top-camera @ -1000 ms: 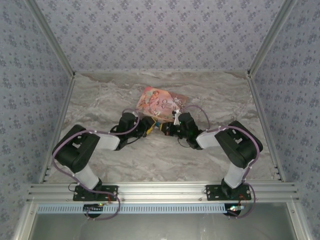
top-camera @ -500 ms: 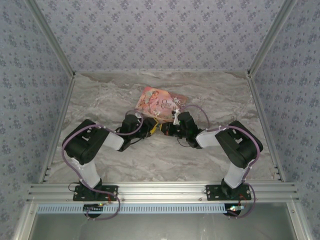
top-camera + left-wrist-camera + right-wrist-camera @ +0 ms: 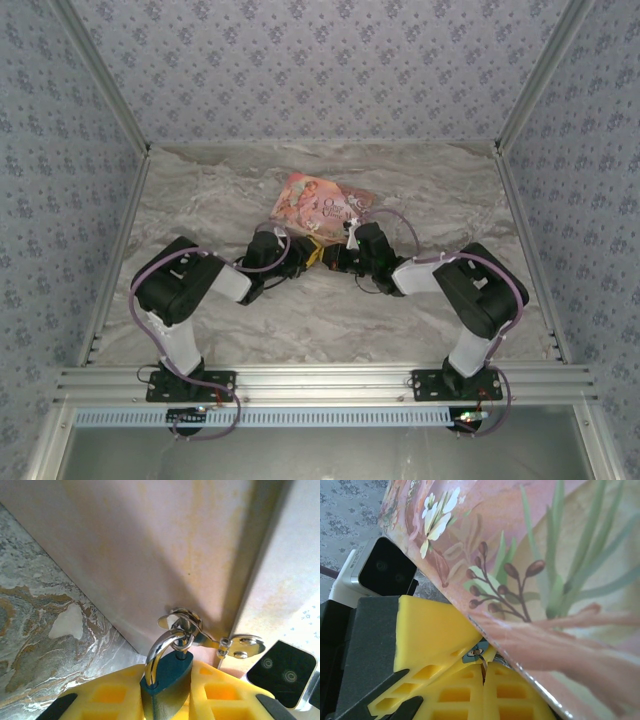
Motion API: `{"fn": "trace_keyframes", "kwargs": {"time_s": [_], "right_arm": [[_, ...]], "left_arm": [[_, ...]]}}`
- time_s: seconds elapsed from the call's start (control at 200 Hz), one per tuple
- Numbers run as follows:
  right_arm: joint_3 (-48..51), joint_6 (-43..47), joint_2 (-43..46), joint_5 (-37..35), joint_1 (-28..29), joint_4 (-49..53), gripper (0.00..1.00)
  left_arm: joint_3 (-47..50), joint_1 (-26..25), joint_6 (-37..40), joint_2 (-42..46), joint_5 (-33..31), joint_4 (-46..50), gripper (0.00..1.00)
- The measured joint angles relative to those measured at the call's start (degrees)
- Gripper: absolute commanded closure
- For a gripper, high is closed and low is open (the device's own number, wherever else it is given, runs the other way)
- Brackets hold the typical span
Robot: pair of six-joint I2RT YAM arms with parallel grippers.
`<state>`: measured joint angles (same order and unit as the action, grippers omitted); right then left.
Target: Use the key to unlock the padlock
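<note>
L end effector (image 3: pixel 167 702) clamped on padlock (image 3: pixel 167 672) body, shackle thru hasp (image 3: pixel 186 624) on box (image 3: pixel 545 580). R end effector (image 3: pixel 484 682) closed on thin blade, prob. key (image 3: pixel 483 669); tip just short of padlock's blue end, pointing at it. Insert looks like R's job.

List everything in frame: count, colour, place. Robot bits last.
box: 1, pink with flower print, mid-table
hasp: 1, silver, on the box's side
padlock: 1, teal body and silver shackle, hooked through the hasp
key: 1, thin metal blade, tip at the padlock's underside; looks like the key
table: 1, grey marble pattern
walls: 3, blue-grey flowered paper, left, back and right
arms: 2, black and white, bolted at the near edge
left claw: 1, yellow pads, clamped on either side of the padlock body
right claw: 1, yellow pads, shut on the key blade, facing the left claw
</note>
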<state>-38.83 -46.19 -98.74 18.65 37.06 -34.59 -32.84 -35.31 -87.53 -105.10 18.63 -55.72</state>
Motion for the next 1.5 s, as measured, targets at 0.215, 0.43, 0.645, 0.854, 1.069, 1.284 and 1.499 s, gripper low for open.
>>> {"fn": "trace_keyframes", "kwargs": {"time_s": [0.215,0.43,0.645,0.854,1.069,1.284,1.499], "right_arm": [[0.0,-0.5,0.0,0.2,0.0,0.2,0.98],[0.0,-0.6,0.1,0.2,0.0,0.2,0.98],[0.0,-0.6,0.2,0.3,0.0,0.3,0.98],[-0.1,-0.8,0.2,0.3,0.0,0.7,0.94],[0.1,1.0,2.3,0.6,0.0,0.7,0.63],[0.4,12.3,11.8,-2.6,0.3,7.6,0.44],[0.4,31.0,20.3,-12.0,6.0,15.6,0.36]], "left_arm": [[-0.1,-0.1,0.7,0.1,0.0,0.2,0.71],[-0.1,-0.1,1.1,0.5,-0.5,1.1,0.69],[-0.1,-0.1,1.9,1.2,-1.1,2.0,0.80],[0.0,-0.1,2.5,1.5,-1.4,2.8,0.97],[-0.1,0.0,3.7,3.5,-1.8,5.8,1.00],[-1.4,0.0,4.1,5.4,-1.9,11.6,1.00],[-3.3,0.6,3.2,7.8,-0.9,18.8,1.00]]}}
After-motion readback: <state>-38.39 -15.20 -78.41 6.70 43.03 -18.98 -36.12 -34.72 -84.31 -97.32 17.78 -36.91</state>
